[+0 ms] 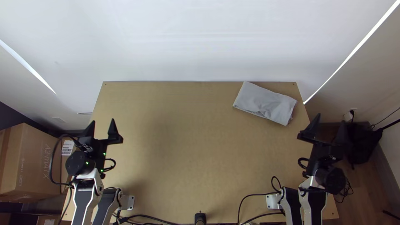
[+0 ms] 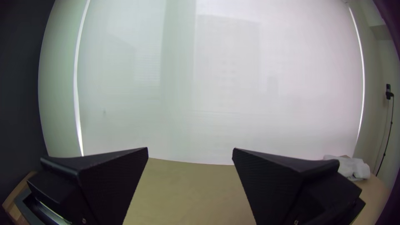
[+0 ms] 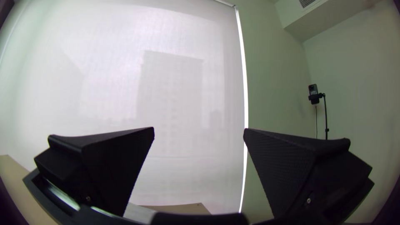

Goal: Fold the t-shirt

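At two o'clock on the light wooden table [image 1: 175,150] lies the folded grey t-shirt [image 1: 264,102], likely light and limp; grip all layers at its nine-o'clock edge; black left gripper [image 2: 190,148] and right gripper [image 3: 199,128] wide open, empty.

Lettering [image 1: 46,161] and white label [image 1: 67,147], cardboard box [image 1: 31,166]

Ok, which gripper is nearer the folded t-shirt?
Right. In the top view, the right gripper is open, right of the t-shirt and slightly lower; the left gripper is far across the table, by its left edge.
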Robot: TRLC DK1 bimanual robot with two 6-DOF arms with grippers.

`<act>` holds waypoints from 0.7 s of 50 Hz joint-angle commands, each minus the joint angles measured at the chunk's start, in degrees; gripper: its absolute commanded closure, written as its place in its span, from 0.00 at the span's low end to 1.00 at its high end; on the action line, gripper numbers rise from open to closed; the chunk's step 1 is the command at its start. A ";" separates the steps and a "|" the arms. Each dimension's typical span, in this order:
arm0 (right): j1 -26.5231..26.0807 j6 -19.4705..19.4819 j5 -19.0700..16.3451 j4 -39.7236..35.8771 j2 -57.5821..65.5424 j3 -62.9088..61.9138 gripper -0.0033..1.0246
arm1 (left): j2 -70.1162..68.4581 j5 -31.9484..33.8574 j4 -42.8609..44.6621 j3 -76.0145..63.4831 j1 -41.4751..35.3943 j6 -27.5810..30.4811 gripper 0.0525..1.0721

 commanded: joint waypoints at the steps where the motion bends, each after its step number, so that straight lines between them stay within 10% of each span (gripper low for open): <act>1: 4.10 -1.61 0.81 1.39 -4.65 -6.39 0.04 | -6.08 -0.75 3.98 -6.67 -2.31 1.69 0.05; 15: 12.80 2.35 0.63 -6.96 -20.03 -18.79 0.04 | -23.84 0.56 1.35 -18.62 -5.92 4.07 0.05; 22: 18.51 4.98 0.45 -27.27 -19.86 -18.52 0.04 | -23.84 0.65 -0.67 -20.20 -6.62 1.26 0.05; 35: 21.94 5.07 -0.60 -27.44 -19.77 -18.52 0.04 | -22.78 1.09 -7.71 -20.56 -6.62 -4.28 0.05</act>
